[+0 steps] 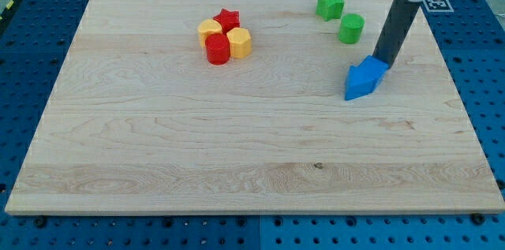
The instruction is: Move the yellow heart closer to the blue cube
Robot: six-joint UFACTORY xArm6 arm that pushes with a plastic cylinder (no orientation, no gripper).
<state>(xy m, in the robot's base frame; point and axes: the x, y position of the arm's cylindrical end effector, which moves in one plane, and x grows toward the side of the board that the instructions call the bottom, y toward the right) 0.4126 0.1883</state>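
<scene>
The yellow heart (209, 29) lies at the upper left of the middle of the wooden board (237, 139), in a tight cluster with a red star (227, 19), a red cylinder (218, 50) and a yellow hexagon (239, 43). The blue cube (372, 69) sits far off at the view's right, joined to a second blue shape (358, 84) just below and left of it; I cannot make out that one's form. My tip (383, 63) touches the upper right side of the blue cube, and the dark rod slants up to the view's top right.
A green star (330, 4) and a green cylinder (351, 27) stand near the view's top, above the blue blocks and left of the rod. The board's right edge (461, 100) is close to the blue blocks.
</scene>
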